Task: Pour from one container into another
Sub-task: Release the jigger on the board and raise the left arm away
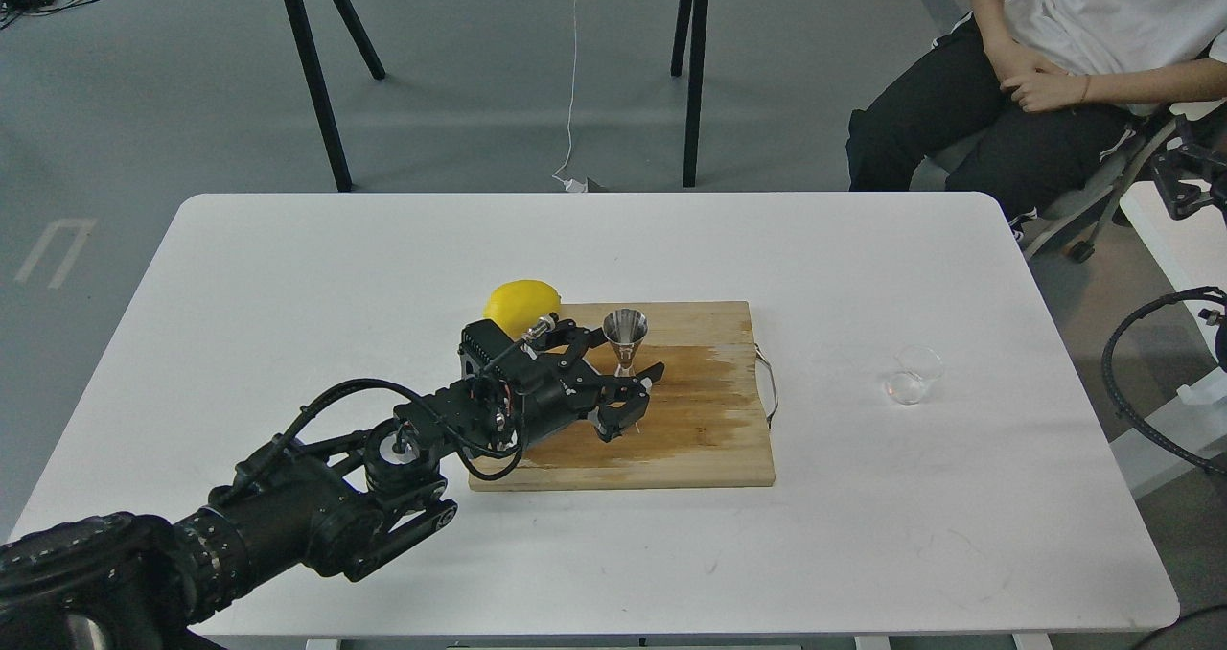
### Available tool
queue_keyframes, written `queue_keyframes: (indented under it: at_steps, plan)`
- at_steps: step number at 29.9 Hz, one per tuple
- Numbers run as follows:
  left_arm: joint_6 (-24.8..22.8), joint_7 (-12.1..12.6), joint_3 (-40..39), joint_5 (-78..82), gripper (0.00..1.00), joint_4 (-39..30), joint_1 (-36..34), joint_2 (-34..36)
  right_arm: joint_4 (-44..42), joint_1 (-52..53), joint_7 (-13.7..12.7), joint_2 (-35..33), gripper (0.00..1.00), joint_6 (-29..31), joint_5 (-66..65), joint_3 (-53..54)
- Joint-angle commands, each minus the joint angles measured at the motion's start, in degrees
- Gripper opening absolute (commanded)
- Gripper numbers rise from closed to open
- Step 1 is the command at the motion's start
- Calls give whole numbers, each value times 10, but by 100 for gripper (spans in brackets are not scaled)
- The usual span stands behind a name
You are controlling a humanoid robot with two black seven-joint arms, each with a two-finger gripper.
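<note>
The glass cup point(912, 375) is standing upright on the bare white table point(288, 276), well to the right of the board and apart from everything else; I cannot tell whether it is holding any liquid. The jigger point(625, 340) is standing upright on the wooden board point(700, 439), near its middle, with its upper cone open to the ceiling. My left claw point(635, 393) is reaching over the board with its fingers spread around the jigger's base, one finger point(652, 374) lying just beside the foot; I cannot tell if it is touching, and it is holding nothing that I can confirm. My right arm is not showing in this view. A lemon point(522, 305) is sitting at the board's back left corner, partly hidden behind my wrist. The board is looking darker and wet across its middle. I am judging the task as early: the cup is not being gripped, nothing is tilted, and no pour is under way. Steadying the jigger, lifting the cup, carrying it over and tipping it are all remaining.
</note>
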Motion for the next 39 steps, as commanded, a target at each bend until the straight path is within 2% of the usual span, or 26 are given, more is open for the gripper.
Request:
queue_keyframes:
  at_steps: [1,7,13,21,22,24,26,28,30,31,36,39]
  plan:
    - [2,0,-1,0,75,-5,4,13,1,0,0,1,100,0,0,1]
    - [-1,0,-1,0,76,-65,33,65,0,0,0,2,100,0,0,1]
    - [4,0,-20,0,76,-87,57,118,0,-1,-1,-1,100,0,0,-2]
    - [8,-3,-57,-6,81,-216,60,204,0,-10,-2,-2,100,0,-1,-5]
    - [8,-9,-58,-63,82,-226,58,213,0,-11,-2,-2,100,0,-1,-5]
    - [8,-41,-59,-163,83,-244,52,227,2,-14,-2,-2,100,0,-1,-7]
    - [7,-79,-69,-264,92,-249,44,234,10,-26,-5,-2,100,0,-1,-7]
    - [-2,-112,-88,-369,95,-250,41,234,39,-46,-6,-2,100,0,-2,-7]
    - [-44,-132,-117,-473,96,-250,30,234,85,-78,-7,-2,100,0,-2,-7]
    - [-78,-133,-140,-532,96,-250,22,234,113,-97,-8,-2,100,0,-1,-6]
    - [-251,-128,-270,-818,100,-240,20,228,254,-198,-10,-2,100,0,17,5]
    - [-312,-119,-299,-941,100,-222,19,228,311,-252,-27,-2,100,0,56,5]
